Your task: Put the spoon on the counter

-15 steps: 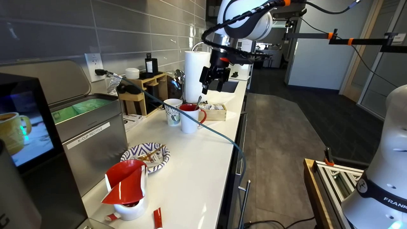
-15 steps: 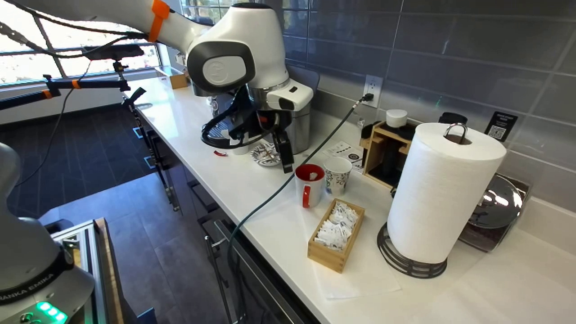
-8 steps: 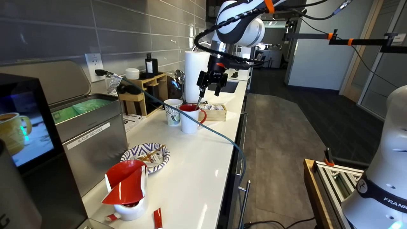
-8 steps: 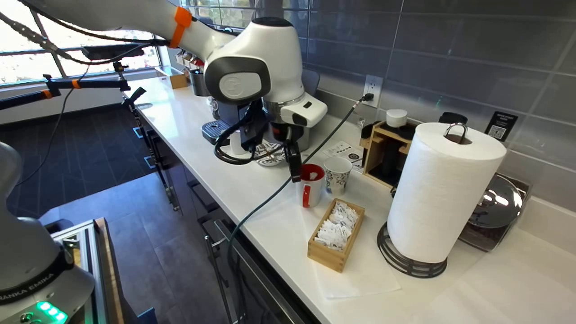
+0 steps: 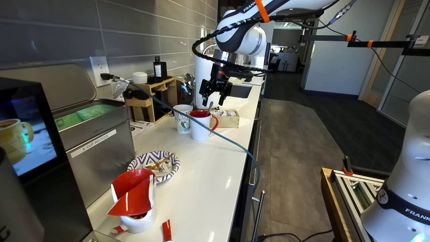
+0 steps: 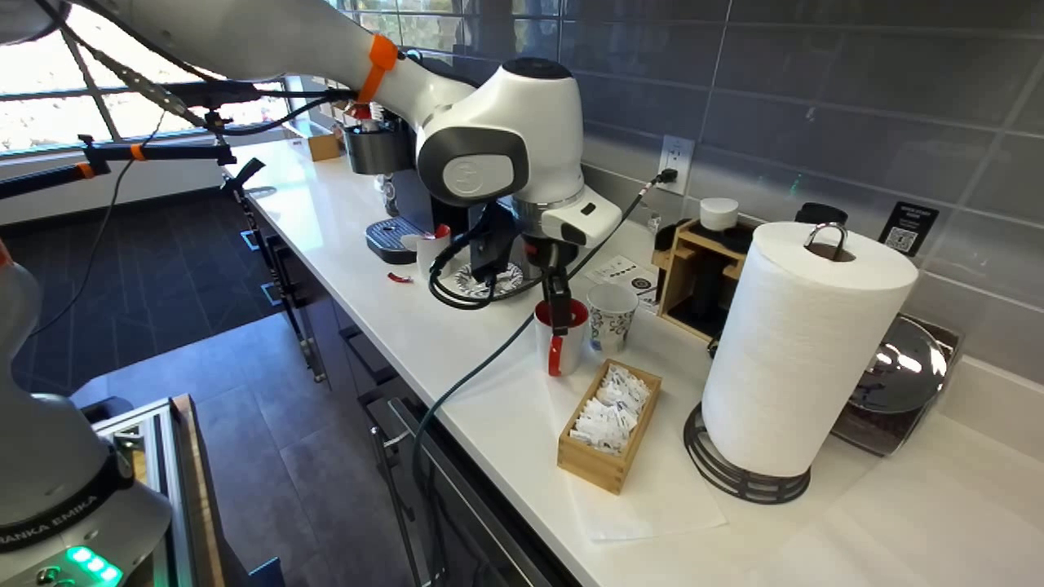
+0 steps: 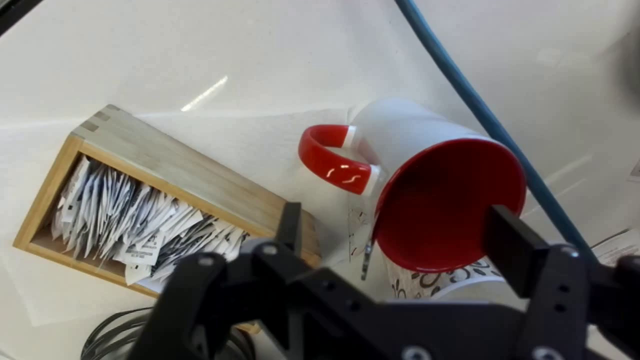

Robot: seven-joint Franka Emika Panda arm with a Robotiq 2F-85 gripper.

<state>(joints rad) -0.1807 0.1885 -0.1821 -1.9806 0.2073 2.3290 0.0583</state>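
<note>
The spoon [image 5: 210, 107] stands tilted in a white mug with a red inside [image 5: 200, 131]. Its thin handle sticks up past the rim on the handle side; its bowl is hidden in the mug. In the wrist view the spoon handle [image 7: 367, 260] shows between the fingers, nearer the left one, touching neither. The mug [image 7: 400, 130] stands on the white counter [image 5: 201, 191]. My gripper [image 5: 213, 101] is open and empty, pointing down just above the mug. In an exterior view the gripper [image 6: 559, 326] overlaps the mug and the spoon is hidden. The wrist view shows the gripper [image 7: 397, 220] fingers wide apart.
A patterned paper cup [image 6: 613, 314] stands right beside the mug. A wooden box of packets [image 6: 608, 424] and a paper towel roll [image 6: 799, 350] stand near. A blue-green cable [image 5: 231, 143] crosses the counter by the mug. A patterned bowl [image 5: 173, 168] and broken mug [image 5: 137, 208] lie farther along.
My gripper has moved over the mug: left and slightly down in an exterior view, right and down in an exterior view. It stays open. The spoon and mug have not moved.
</note>
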